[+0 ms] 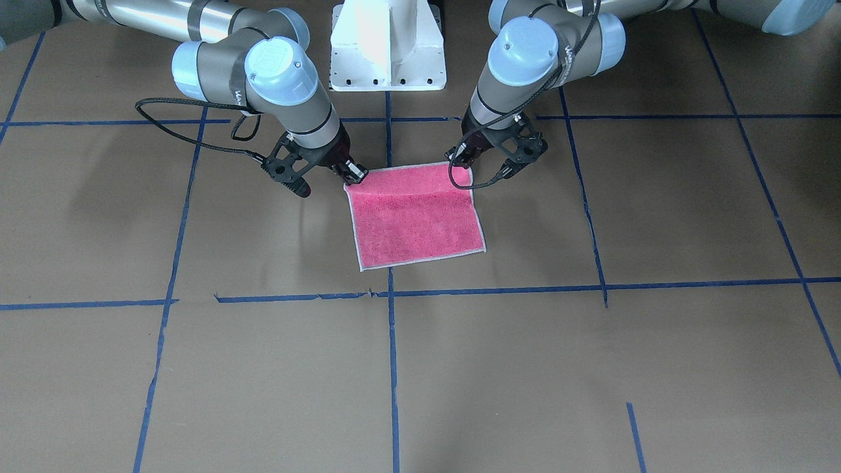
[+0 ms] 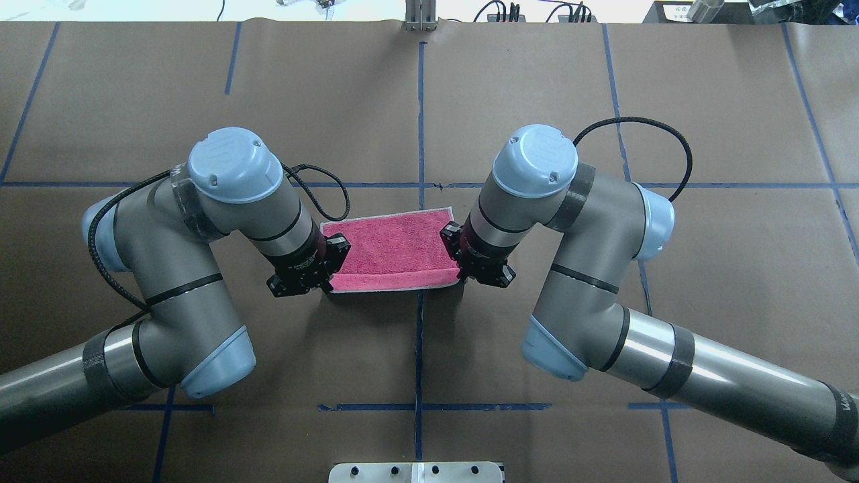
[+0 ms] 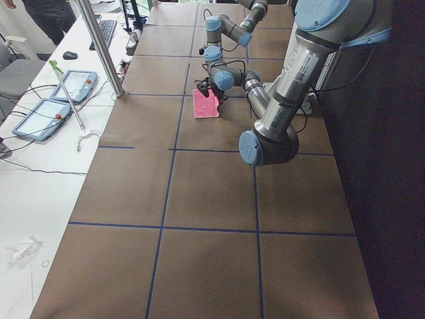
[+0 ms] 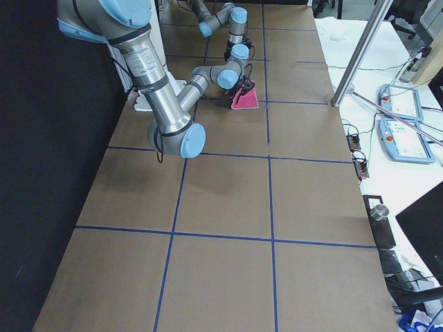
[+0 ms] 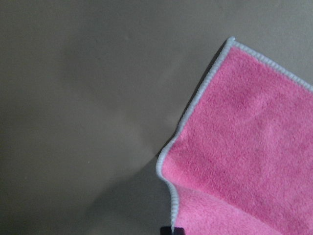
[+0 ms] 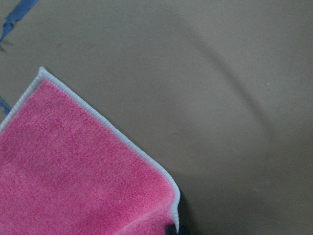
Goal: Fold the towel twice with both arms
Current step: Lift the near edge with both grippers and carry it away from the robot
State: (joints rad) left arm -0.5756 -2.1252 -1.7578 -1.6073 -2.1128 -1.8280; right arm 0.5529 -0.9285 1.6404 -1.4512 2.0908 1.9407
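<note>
Table (image 1: 263,368), brown paper-covered, gridded in blue tape (image 1: 499,289): wide bare room past the towel's far edge for carrying a fold over.
Left arm (image 2: 168,268), right arm (image 2: 584,221), silver tubes, grey joints: bent inward to flank the cloth, one corner each.
Towel (image 1: 415,220), small square pink-red terry cloth, whitish border: mid-table, flat, robot-side edge raised.
Left hand (image 1: 460,157), right hand (image 1: 355,174), black, two-fingered: each pinched closed on a robot-side corner; judged the first fold's start.
</note>
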